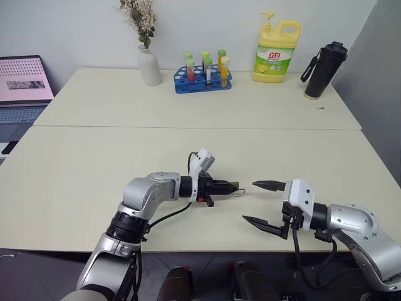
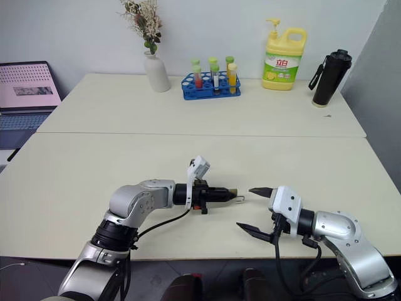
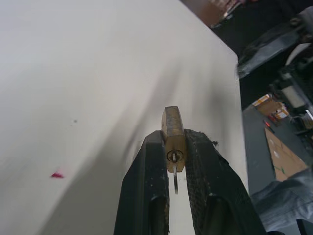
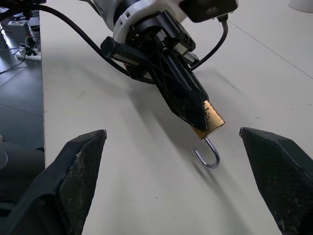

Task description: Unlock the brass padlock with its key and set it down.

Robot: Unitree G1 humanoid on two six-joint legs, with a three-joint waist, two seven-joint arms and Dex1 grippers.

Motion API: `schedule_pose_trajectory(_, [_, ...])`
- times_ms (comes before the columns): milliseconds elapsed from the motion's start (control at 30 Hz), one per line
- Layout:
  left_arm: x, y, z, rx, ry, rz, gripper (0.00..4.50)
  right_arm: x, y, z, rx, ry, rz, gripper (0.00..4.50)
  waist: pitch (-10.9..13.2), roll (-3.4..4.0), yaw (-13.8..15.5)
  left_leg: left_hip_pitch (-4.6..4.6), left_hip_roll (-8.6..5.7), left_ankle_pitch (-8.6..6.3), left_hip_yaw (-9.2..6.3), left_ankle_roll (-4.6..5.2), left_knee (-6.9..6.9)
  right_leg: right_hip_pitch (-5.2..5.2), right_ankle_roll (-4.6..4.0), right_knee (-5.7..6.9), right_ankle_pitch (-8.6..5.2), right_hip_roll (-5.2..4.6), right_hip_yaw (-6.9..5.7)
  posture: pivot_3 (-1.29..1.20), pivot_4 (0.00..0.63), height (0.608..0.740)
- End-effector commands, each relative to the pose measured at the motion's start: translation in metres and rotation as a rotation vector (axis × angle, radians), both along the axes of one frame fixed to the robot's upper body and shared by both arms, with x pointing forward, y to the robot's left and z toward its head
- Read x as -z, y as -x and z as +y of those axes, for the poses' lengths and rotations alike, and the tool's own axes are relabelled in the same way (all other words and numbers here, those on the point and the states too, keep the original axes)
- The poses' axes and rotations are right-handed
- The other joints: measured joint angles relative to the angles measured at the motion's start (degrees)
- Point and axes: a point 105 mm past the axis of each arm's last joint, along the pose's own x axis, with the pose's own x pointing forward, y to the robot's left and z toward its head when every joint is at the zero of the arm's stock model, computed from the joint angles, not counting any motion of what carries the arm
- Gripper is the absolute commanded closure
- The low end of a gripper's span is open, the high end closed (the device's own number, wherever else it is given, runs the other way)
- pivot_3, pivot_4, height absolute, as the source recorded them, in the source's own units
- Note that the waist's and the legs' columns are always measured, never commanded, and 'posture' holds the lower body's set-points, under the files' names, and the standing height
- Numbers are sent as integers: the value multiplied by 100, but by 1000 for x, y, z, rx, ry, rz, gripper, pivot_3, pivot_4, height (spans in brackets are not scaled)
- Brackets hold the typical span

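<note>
My left gripper (image 1: 229,186) is shut on the brass padlock (image 4: 210,121), pinching its gold body between the black fingertips low over the cream table (image 1: 94,175). The silver shackle (image 4: 208,154) hangs out of the body as an open hook, close to the tabletop. In the left wrist view the padlock (image 3: 173,128) shows its keyhole face, and a thin grey strip, the key (image 3: 175,178), sticks out of it. My right gripper (image 1: 249,200) stands wide open just to the right of the shackle, with nothing between its fingers.
At the back of the table stand a white vase with dried flowers (image 1: 149,63), a blue rack of tubes (image 1: 203,78), a yellow detergent bottle (image 1: 276,53) and a black flask (image 1: 324,69). A laptop (image 1: 24,88) sits far left. The table's front edge runs just below both grippers.
</note>
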Motion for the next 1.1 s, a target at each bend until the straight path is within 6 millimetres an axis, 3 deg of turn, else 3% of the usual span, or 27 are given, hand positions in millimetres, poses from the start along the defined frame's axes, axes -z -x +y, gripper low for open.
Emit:
schedule_pose_trajectory(33, [-5, -5, -4, 12, -6, -57, 4343, -6, 5, 6, -19, -6, -26, 0, 0, 0, 4, 0, 0, 0, 0, 0, 0, 0, 0, 0, 0, 0, 0, 0, 150, 740])
schedule_pose_trajectory(267, [3, -15, -5, 2, -35, -66, 4343, -2, 1, 2, 7, 26, -15, 0, 0, 0, 5, -2, -2, 0, 1, 0, 0, 0, 0, -1, 0, -3, 0, 0, 150, 740])
schedule_pose_trajectory(300, [6, -17, -5, -1, -41, -52, 3629, -1, 0, 1, 11, 25, -8, 0, 0, 0, 5, -1, -2, 0, 1, 0, 0, 0, 0, -1, 0, -3, 0, 0, 150, 740])
schedule_pose_trajectory(433, [9, -28, -5, -26, -66, -108, 2390, -1, 0, 0, 9, 32, 1, 0, 0, 0, 8, -2, -6, 0, 1, 0, 0, 0, 0, -2, 0, -3, -1, 0, 150, 740])
schedule_pose_trajectory(600, [-6, -41, -8, -49, -37, -241, 790, -3, -1, 0, 6, 34, 0, 0, 0, -1, 11, -2, -6, 0, 3, 0, 1, 0, 1, -2, 1, -4, 1, 0, 150, 740])
schedule_pose_trajectory(767, [-44, -42, 9, -70, -4, -498, 790, -3, -3, -2, 11, 39, -2, 0, 0, -1, -9, -3, -2, 0, 3, 0, -1, -1, 1, -3, 1, -2, 1, 0, 150, 740])
schedule_pose_trajectory(867, [-50, -34, 24, -62, -69, -602, 790, -4, -6, -3, 17, 40, -3, 0, 0, -1, -10, -1, 2, 0, 1, 0, -6, -1, 1, -3, 1, -2, 1, 0, 150, 740])
schedule_pose_trajectory(1000, [-59, -12, 48, -31, -133, -732, 790, -5, -11, -7, 25, 48, -9, 0, -1, 0, -2, 3, 7, 0, 5, 0, -9, -1, 1, -3, 1, -6, 6, 0, 150, 740])
schedule_pose_trajectory(1100, [-51, 18, 75, 20, -225, -737, 790, -5, -16, -15, 24, 84, -16, 0, -1, 0, -20, 3, 10, 0, 8, 0, -10, -1, 0, -6, 0, -9, 8, 0, 150, 740])
